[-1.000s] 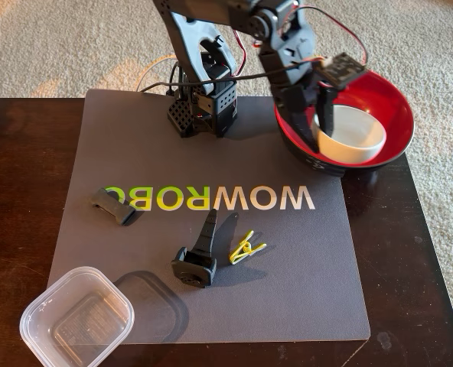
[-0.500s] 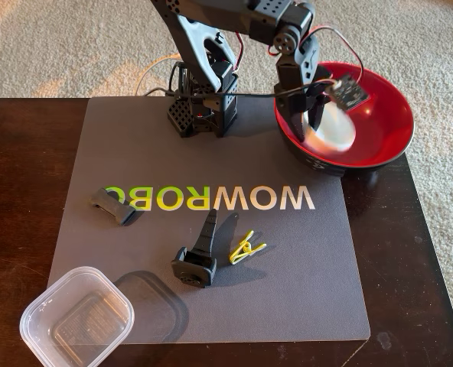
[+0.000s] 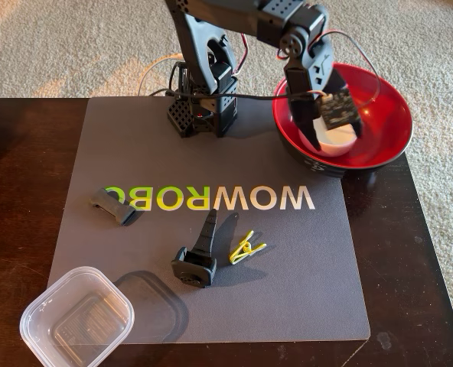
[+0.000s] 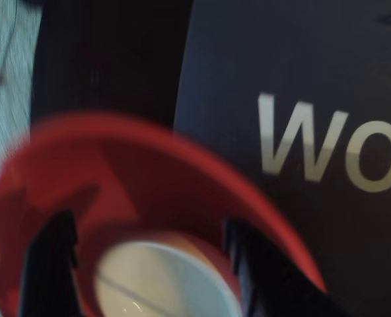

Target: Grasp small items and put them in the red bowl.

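Take the red bowl (image 3: 379, 115) as your landmark: it sits at the mat's (image 3: 303, 290) far right corner in the fixed view, and the gripper (image 3: 318, 130) hangs inside its near-left part, jaws spread either side of the small cream-white bowl sitting on the red bowl's floor. The bowl's right half is bare red. Left of the bowl, the arm's base (image 3: 203, 111) blocks the mat's far edge. Toward you from the bowl, the lettering strip is clear. Beyond it stand the black pointed part (image 3: 198, 252) and yellow clip (image 3: 246, 248), just beside each other; the black bar (image 3: 113, 206) lies well left, and a clear tub (image 3: 77, 321) fills the near-left corner.
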